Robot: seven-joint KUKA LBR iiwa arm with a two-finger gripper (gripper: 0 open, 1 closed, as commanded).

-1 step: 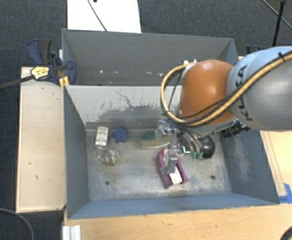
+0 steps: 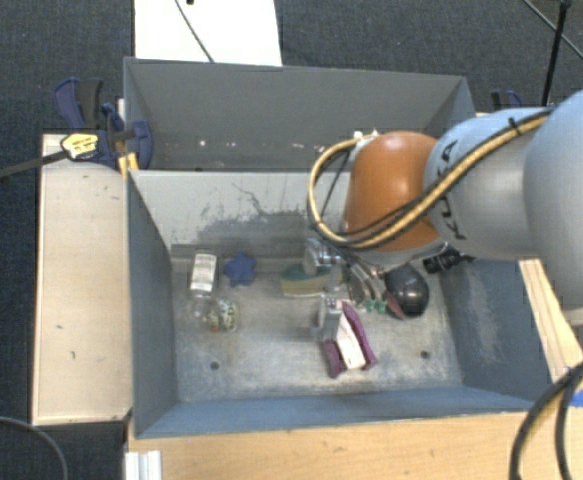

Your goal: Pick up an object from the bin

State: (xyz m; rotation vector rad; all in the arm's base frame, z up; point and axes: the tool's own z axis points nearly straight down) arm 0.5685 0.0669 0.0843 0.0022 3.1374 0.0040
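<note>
Okay, pincer (image 2: 329, 315) (grip state: can't tell) sits over what looks like a purple-white packet (image 2: 350, 347), centre-right in the bin (image 2: 261, 363).

Single overhead camera, slightly oblique, above the grey bin (image 2: 261, 356).

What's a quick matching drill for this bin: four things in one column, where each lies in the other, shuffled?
Things
1. clear bottle
2. blue lump
3. black ball
4. purple and white packet

Places
A. front middle of the bin floor
B. left side, toward the back wall
C. farthest right, under the arm
D. just right of the bottle

Pairs: 1-B, 2-D, 3-C, 4-A.
</note>
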